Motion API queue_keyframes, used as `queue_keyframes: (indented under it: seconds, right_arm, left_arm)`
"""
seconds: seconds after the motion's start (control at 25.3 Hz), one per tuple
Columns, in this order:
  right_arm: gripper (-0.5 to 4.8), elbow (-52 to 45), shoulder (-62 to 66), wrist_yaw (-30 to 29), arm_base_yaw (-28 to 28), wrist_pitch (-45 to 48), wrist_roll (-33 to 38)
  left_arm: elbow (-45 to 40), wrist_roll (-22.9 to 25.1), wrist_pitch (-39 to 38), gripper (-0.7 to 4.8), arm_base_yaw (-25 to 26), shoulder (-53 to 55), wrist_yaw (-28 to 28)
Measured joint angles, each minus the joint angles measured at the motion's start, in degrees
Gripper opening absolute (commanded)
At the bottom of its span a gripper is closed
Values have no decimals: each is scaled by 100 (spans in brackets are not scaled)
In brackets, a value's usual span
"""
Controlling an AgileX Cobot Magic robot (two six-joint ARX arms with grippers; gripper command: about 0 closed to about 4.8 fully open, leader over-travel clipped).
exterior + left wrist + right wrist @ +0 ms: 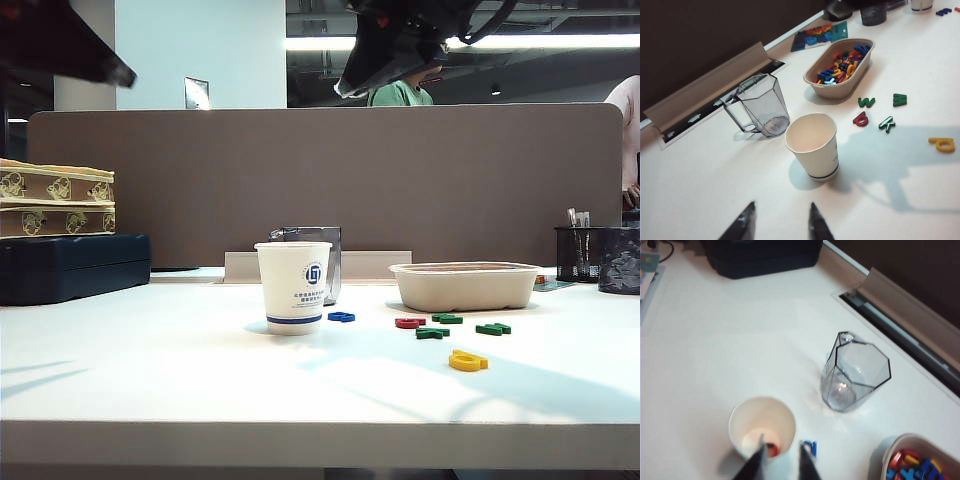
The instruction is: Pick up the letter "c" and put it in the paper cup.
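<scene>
Hovering my right claw (779,460) above the cup (762,426), fingers a little apart and gripping nothing, I see the orange-red c (772,448) lying on the cup's bottom, so I judge the drop done. My left claw (780,222) hangs partly open and empty over bare tabletop (700,165) just beside the cup, clear of the work. The cup stands upright near the glass jug (852,375), a blue letter (810,448) at its base

Paper cup (293,287): blue logo, its text seemingly illegible.
</scene>
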Motion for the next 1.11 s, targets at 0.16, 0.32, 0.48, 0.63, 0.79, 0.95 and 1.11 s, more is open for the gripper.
queue_keyframes:
  seconds: [0.16, 0.32, 0.48, 0.63, 0.79, 0.95, 1.11]
  right_arm:
    - [54, 0, -114, 170, 2, -516, -2]
    - [20, -2, -264, 264, -4, -831, -7]
    - [20, -2, -492, 461, 0, -1073, -4]
    - [5, -2, -791, 610, -4, -1220, -4]
    - [-1, 0, -1180, 750, -4, -1453, -4]
    - [-1, -2, -1543, 778, -4, -1838, -4]
    - [-1, -2, -1939, 1220, -2, -2218, -7]
  left_arm:
    - [0, 0, -448, 121, 0, -450, -2]
    - [0, -2, -824, 120, 0, -752, -31]
    - [0, -2, -1373, 120, 2, -1119, -149]
    - [0, -20, -1906, 120, 0, -1480, -153]
    - [0, -131, -2212, 120, 0, -1770, -258]
    - [0, -223, -2483, 119, 0, -2013, -260]
    - [0, -258, -2988, 110, 0, -2363, -260]
